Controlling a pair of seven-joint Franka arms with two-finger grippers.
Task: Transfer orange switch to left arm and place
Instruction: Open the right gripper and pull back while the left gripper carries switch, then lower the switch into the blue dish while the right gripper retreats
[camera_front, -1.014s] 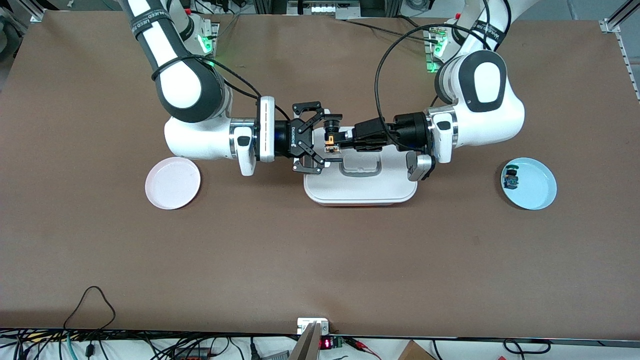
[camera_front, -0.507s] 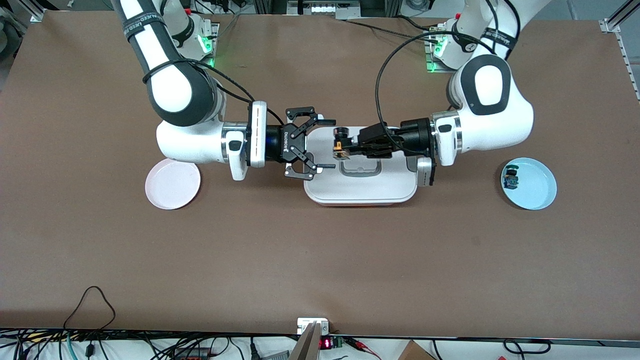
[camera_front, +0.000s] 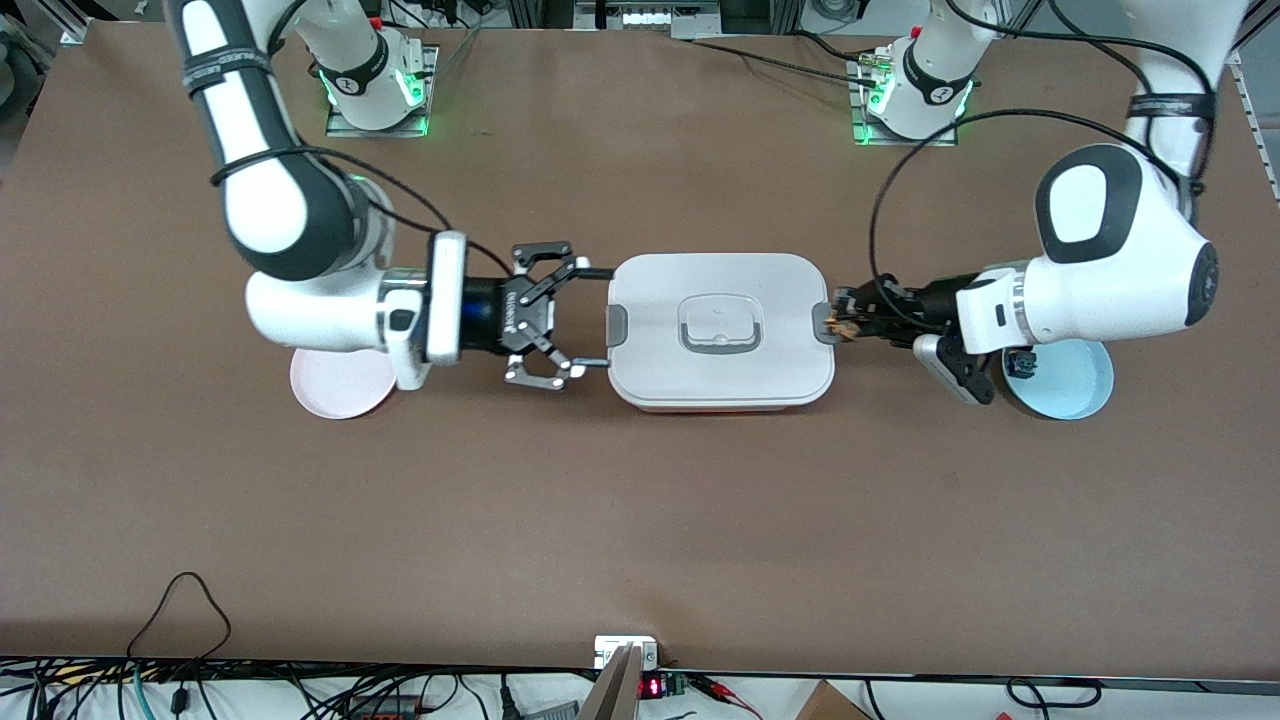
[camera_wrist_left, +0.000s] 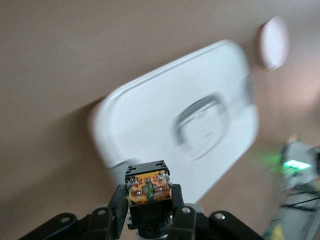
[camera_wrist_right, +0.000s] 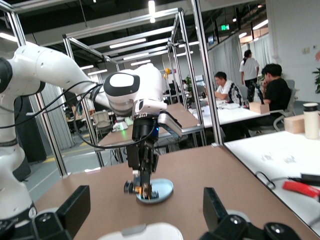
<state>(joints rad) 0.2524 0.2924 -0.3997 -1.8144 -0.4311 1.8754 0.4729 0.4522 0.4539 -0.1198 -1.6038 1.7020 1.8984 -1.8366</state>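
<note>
From the front you have the large white rounded-rectangular plastic box (camera_front: 720, 331) shut at mid-table, a pale pink round plate (camera_front: 335, 392) toward the right arm's end and a light blue round plate (camera_front: 1072, 385) toward the left arm's end holding a small blue-and-green switch (camera_front: 1021, 364). Your left gripper (camera_front: 838, 325) hangs just beside the box's grey side clip, pinching the tiny black-and-orange switch (camera_front: 838, 328); your right gripper (camera_front: 588, 318) is spread wide beside the box's other clip, holding nothing. In the left wrist view the switch (camera_wrist_left: 148, 187) sits clamped between the black fingers (camera_wrist_left: 116, 202) above the box lid (camera_wrist_left: 175, 130). In the right wrist view you see your spread fingers (camera_wrist_right: 75, 202) and the left gripper (camera_wrist_right: 142, 187) carrying the switch (camera_wrist_right: 135, 187) in front of the blue plate (camera_wrist_right: 155, 191).
</note>
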